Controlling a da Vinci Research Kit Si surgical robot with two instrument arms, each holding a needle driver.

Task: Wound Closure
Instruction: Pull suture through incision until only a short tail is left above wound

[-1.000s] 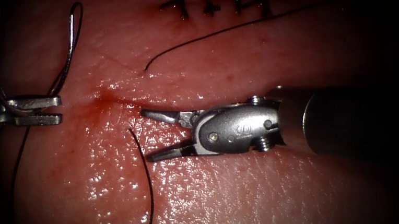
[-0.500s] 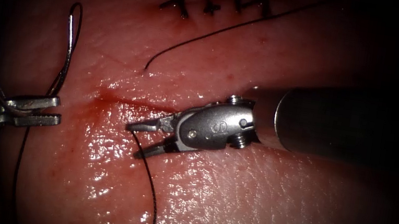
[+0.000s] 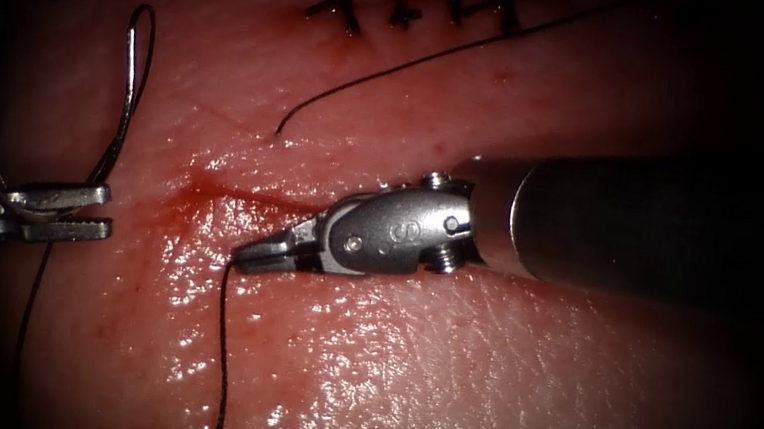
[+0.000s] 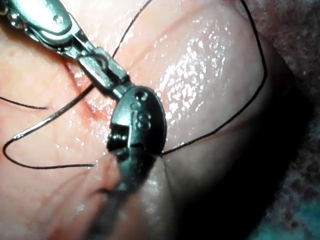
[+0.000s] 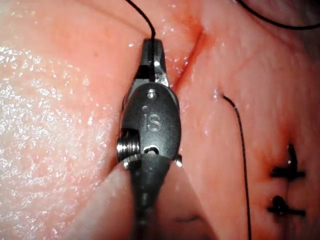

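The right tool point(image 3: 246, 255) has its jaws pinched on the thread point(image 3: 223, 363) where it leaves the skin, just below the cut point(image 3: 243, 194). The left tool point(image 3: 99, 215), jaws slightly apart, holds the needle point(image 3: 127, 96) well away from its tail, off the tissue point(image 3: 478, 381) at left. Thread looks limp and slippery, so grab near the skin; the surface is wet and there's plenty of room.

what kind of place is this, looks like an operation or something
Probably a surgical training bench, not an operation: the tissue is a pork slab with finished stitches. The left tool holds the needle; the right tool grips the thread.
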